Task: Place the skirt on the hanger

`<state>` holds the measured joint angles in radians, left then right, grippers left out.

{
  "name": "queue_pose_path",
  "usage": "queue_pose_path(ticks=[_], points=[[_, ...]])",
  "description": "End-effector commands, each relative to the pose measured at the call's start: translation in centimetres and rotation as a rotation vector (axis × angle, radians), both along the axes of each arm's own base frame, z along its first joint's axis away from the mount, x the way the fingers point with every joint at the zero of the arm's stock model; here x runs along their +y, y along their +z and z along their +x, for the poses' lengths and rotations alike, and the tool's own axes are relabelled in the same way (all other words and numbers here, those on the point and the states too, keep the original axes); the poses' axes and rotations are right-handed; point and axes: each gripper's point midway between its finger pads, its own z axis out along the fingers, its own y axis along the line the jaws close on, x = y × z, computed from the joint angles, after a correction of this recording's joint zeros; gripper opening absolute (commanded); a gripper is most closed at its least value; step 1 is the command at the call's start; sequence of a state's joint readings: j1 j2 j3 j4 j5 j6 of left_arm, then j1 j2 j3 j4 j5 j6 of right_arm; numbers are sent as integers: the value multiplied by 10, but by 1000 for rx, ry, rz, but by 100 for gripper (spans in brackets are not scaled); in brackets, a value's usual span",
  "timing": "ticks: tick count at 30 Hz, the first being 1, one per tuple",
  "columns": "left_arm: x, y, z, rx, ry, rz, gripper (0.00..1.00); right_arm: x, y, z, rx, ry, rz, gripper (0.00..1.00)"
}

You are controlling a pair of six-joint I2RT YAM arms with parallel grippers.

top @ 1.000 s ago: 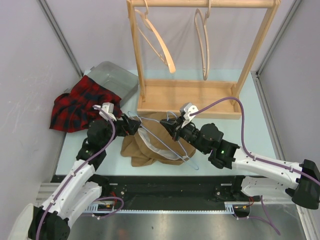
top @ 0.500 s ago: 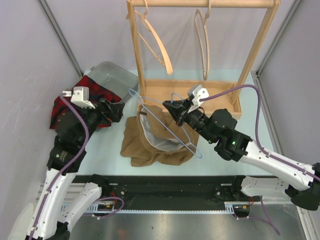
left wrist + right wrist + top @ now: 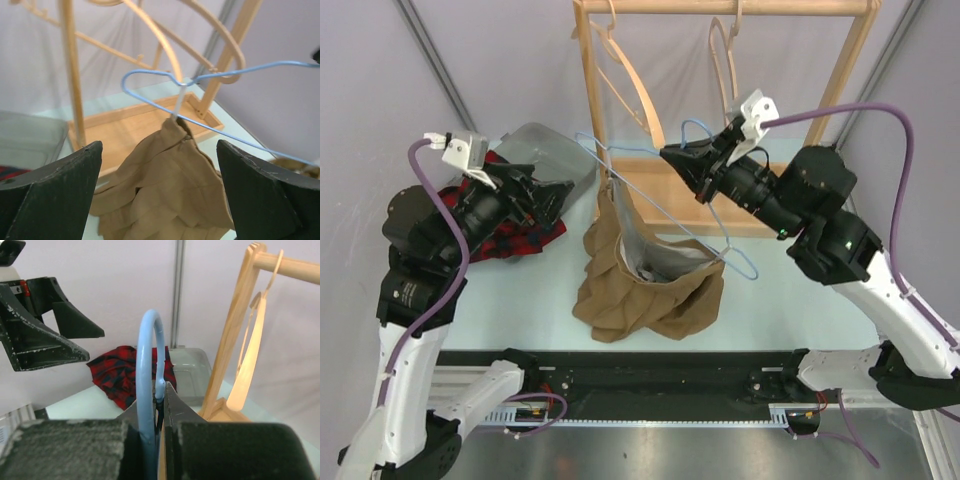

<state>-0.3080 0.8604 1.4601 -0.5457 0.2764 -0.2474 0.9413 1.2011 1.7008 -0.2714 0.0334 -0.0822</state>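
My right gripper is shut on the hook of a blue wire hanger and holds it in the air in front of the wooden rack. A tan skirt hangs from the hanger, its lower part bunched on the table. In the right wrist view the jaws pinch the blue hook. My left gripper is open and empty, raised to the left of the skirt. In the left wrist view its fingers stand wide apart, with the skirt and hanger ahead of them.
A wooden rack with two wooden hangers stands at the back. A red plaid garment lies at the left, partly over a grey bin. The rack post is close on the right in the right wrist view.
My right gripper has lifted the hanger and skirt up and back toward the rack. My left gripper has come away from the skirt, and has risen and drawn back to the left.
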Motion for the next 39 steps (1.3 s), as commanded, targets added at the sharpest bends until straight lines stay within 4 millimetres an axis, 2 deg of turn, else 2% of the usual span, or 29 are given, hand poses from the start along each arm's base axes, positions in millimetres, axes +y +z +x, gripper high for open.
queue_pose_path(ticks=[1,3,6,7,9,10,13,15,16,20,24,25,28,33,39], points=[[-20,25,-35,-113,-194,53,100,1,19,-20,11,144,-26,0],[-26,27,-47,-161,-269,87,100,6,7,-25,51,195,-53,0],[-45,29,-79,-241,-475,119,100,8,-4,-35,74,272,-73,0],[-55,25,-98,-271,-608,132,100,9,-8,-37,95,295,-71,0],[-62,21,-117,-308,-736,150,100,10,-16,-48,111,362,-84,0],[-67,15,-133,-330,-858,161,100,11,-20,-58,113,420,-93,0],[-71,6,-150,-342,-1023,163,100,12,-27,-72,140,513,-97,0],[-74,-3,-144,-308,-1061,158,100,13,-37,-80,168,561,-113,0],[-75,-7,-147,-293,-1104,156,100,10,-37,-91,162,603,-112,0],[-80,-29,-136,-144,-1161,88,100,6,-42,-100,170,634,-101,0],[-89,-57,-107,-31,-1111,38,98,5,-44,-108,178,673,-97,0],[-92,-59,-106,-9,-1119,31,97,4,-44,-109,178,675,-94,0],[-98,-65,-105,38,-1133,14,89,5,-47,-110,184,685,-96,0],[-105,-71,-99,94,-1102,2,69,6,-51,-112,197,706,-97,0],[-108,-83,-106,131,-1080,30,61,9,-54,-108,195,690,-77,0]])
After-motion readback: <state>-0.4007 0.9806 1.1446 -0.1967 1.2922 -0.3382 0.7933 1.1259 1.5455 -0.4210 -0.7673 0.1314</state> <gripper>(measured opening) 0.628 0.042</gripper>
